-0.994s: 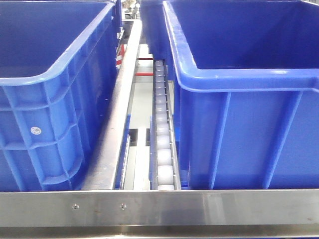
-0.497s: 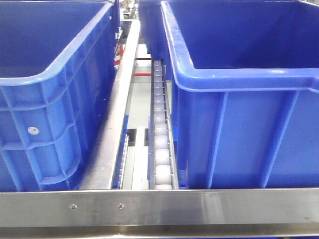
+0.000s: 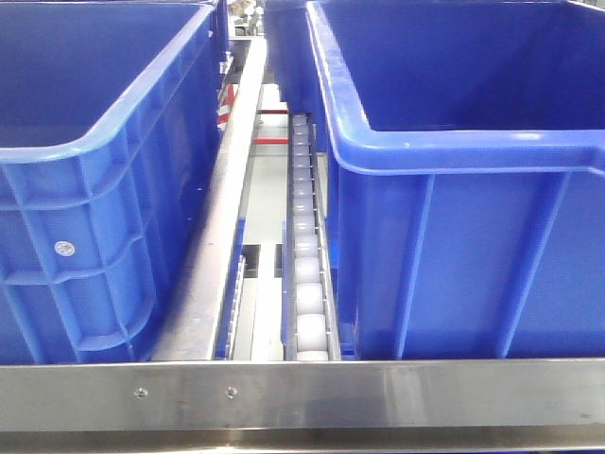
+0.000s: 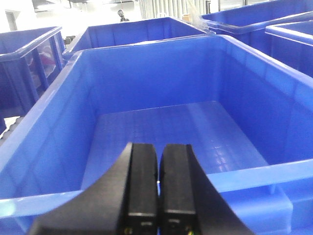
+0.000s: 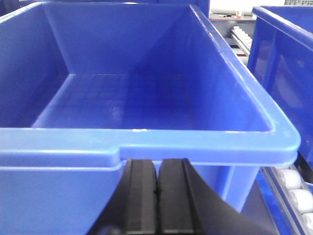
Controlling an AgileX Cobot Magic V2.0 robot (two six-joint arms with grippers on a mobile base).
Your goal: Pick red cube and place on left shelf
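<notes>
**A:** Where's your red cube?

**B:** No view shows it. You see the left shelf (image 3: 302, 392), its steel front rail across the bottom, the white roller track (image 3: 307, 274) between two blue crates (image 3: 85, 189).

**A:** And your hands?

**B:** Left hand (image 4: 157, 188) and right hand (image 5: 157, 196) are both pressed closed, holding nothing, each facing a crate.

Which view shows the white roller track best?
The exterior front-facing view: the white roller track runs its whole length between the two blue crates. The right wrist view catches only a few rollers at its lower right corner and a stretch of track at its upper right; the left wrist view shows none.
</notes>
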